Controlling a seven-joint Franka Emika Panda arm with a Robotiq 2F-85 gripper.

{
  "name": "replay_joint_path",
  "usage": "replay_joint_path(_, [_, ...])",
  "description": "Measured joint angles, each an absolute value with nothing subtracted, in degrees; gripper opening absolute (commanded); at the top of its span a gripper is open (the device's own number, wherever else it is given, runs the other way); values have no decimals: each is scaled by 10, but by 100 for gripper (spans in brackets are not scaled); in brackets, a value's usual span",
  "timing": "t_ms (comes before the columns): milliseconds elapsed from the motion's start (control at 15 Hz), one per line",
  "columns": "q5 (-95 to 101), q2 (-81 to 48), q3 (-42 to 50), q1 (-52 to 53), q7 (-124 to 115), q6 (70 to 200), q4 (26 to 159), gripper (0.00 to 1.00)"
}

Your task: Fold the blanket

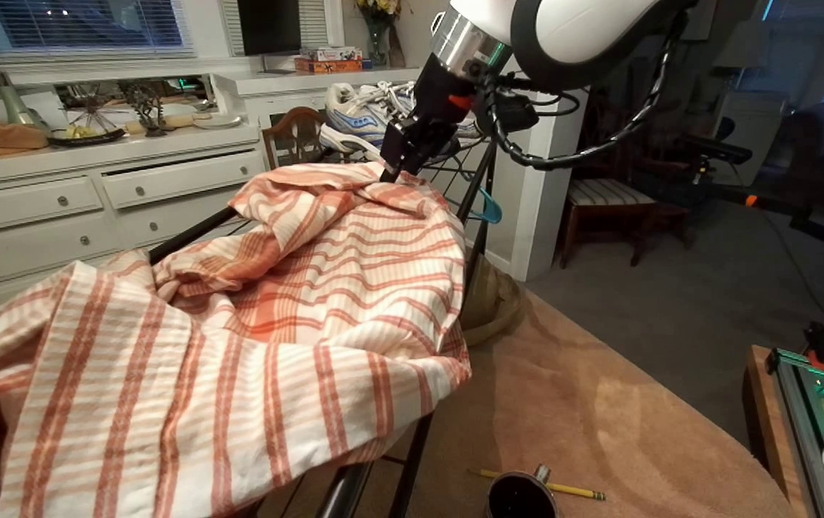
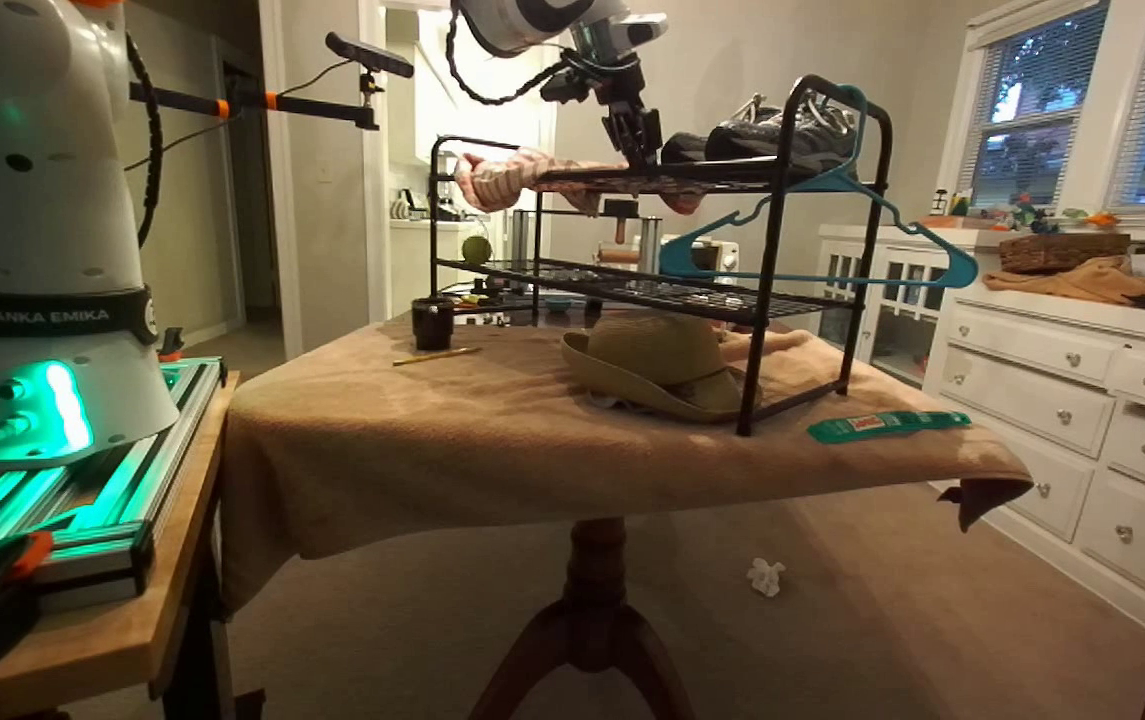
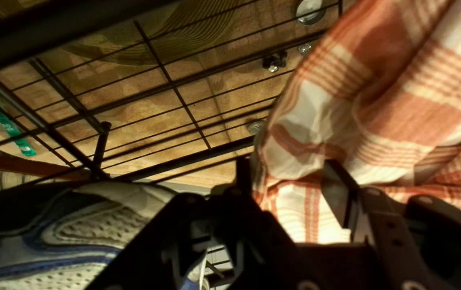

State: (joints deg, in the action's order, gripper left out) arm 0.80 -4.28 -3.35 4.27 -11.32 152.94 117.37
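Count the visible items as follows: one blanket [image 1: 354, 266], one robot arm [image 1: 591, 29], one hand [image 3: 286, 169] with two fingers [image 3: 337, 197], one black wire rack [image 2: 758, 350] with two shelves [image 2: 672, 295], two shoes [image 2: 782, 140], one teal hanger [image 2: 817, 281], one hat [image 2: 652, 350], one mug [image 2: 432, 325], one pencil [image 2: 435, 356] and one green packet [image 2: 890, 425].

Blanket position: rumpled, draped over the upper shelf [image 2: 712, 182] of the rack. In an exterior view, a wide section hangs down over the near side; the part toward the hand lies bunched on the shelf.

Hand position: over the upper shelf, pointing downward at the blanket's edge. Hand state: the fingers are spread. In the wrist view, blanket fabric shows in the gap between them; contact with the fabric cannot be confirmed.

Obstructions: the shoes occupy the upper shelf just beside the hand. The end frame [image 2: 789, 130] of the rack rises above the shelf next to the shoes, and the hanger hangs from it. In an exterior view, the upper shelf hides part of the blanket.

Surroundings: the rack stands on the tan-covered worktop [image 2: 432, 420]. The hat rests on the worktop just beside the end frame. The packet lies near a worktop corner, outside the rack. The mug stands upright, with the pencil just beside it. One crumpled white piece [image 2: 765, 577] lies on the floor [image 2: 382, 620]. In an exterior view, a white drawer cabinet [image 1: 30, 244] stands behind the rack
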Motion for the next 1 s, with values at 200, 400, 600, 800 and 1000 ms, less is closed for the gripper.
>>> replay_joint_path(200, [-11,-41,-41,45,-104,1531,1172,37])
replay_joint_path(400, [-21,-41,-47,46,-98,1531,1172,35])
replay_joint_path(600, [-22,-41,-47,46,-98,1531,1173,33])
replay_joint_path(800, [-19,-42,-44,46,-98,1531,1175,5])
replay_joint_path(1000, [-16,-42,-42,46,-98,1531,1177,0])
